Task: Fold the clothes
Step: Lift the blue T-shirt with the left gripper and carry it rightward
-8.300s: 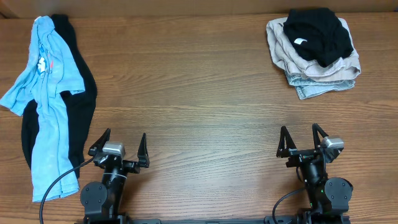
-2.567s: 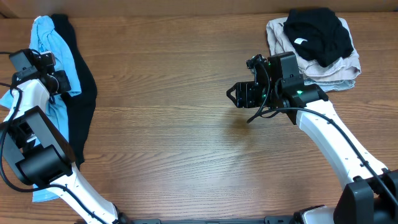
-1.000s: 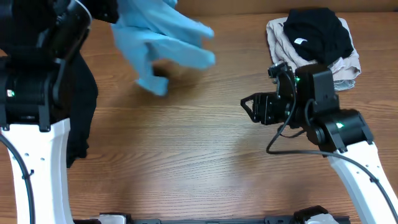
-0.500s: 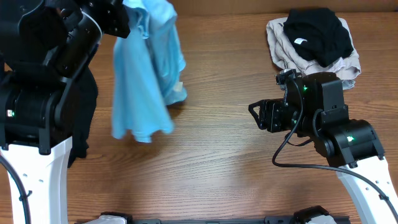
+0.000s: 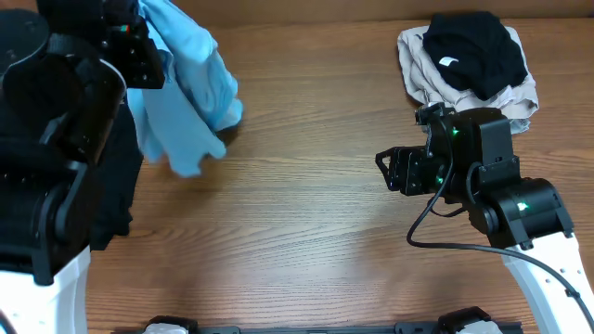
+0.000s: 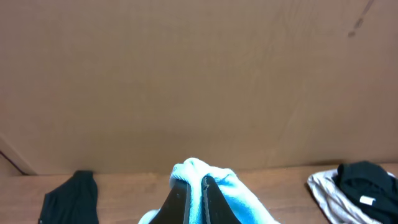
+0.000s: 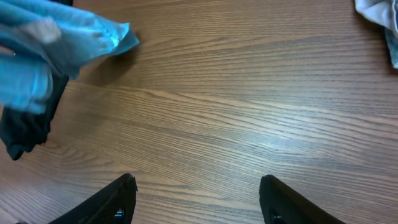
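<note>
Wrist view shows left hand (image 6: 198, 186) clenched on blue T-shirt (image 6: 244, 203), overhead hiding it; right hand (image 7: 198, 184) released.

From overhead the left arm (image 5: 56, 139) covers much of the black shirt (image 5: 119, 199) at 9 o'clock, and the T-shirt (image 5: 186, 102) runs off the top edge at 11 o'clock. The right wrist view shows the T-shirt blurred and cut off at 10 o'clock, and only a corner of the pile (image 7: 380, 15) at 1 o'clock. The left wrist view cuts the T-shirt off at 6 o'clock.

A wood-grain table (image 5: 306, 232) runs back to a plain brown wall (image 6: 199, 81).
</note>
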Controlling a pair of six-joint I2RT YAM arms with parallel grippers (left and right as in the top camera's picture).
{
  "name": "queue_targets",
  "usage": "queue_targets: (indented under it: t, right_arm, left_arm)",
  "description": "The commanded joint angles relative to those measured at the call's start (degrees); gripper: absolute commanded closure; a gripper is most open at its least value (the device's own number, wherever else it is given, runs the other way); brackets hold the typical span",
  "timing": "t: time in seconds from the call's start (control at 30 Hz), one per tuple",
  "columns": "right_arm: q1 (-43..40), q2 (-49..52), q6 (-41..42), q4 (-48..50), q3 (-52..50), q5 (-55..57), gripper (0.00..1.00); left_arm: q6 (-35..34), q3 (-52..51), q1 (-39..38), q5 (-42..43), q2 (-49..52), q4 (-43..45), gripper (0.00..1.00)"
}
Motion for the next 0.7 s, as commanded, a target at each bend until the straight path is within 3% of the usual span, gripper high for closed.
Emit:
queue_targets:
  t: [0.0, 0.2, 0.47, 0.67]
  right_arm:
    - [-0.74, 0.39, 0.7, -0.04, 1.4, 1.05, 0.33]
    - [-4.63, 0.5, 1.62, -0.09, 1.4, 1.44, 0.33]
    - [-8.55, 0.5, 1.62, -0.11, 1.4, 1.44, 0.33]
    - [-9.35, 0.5, 1.75, 0.0, 1.4, 1.44, 0.33]
  left_arm:
    - [1.11, 1.18, -0.61, 6.21, 4.22, 0.42, 0.96]
    - [1.11, 1.18, -5.7, 13.86, 11.93, 0.72, 0.96]
    - [4.24, 1.2, -18.67, 13.88, 17.86, 1.6, 0.96]
    - [4.07, 1.29, -21.44, 13.64, 16.04, -4.22, 0.96]
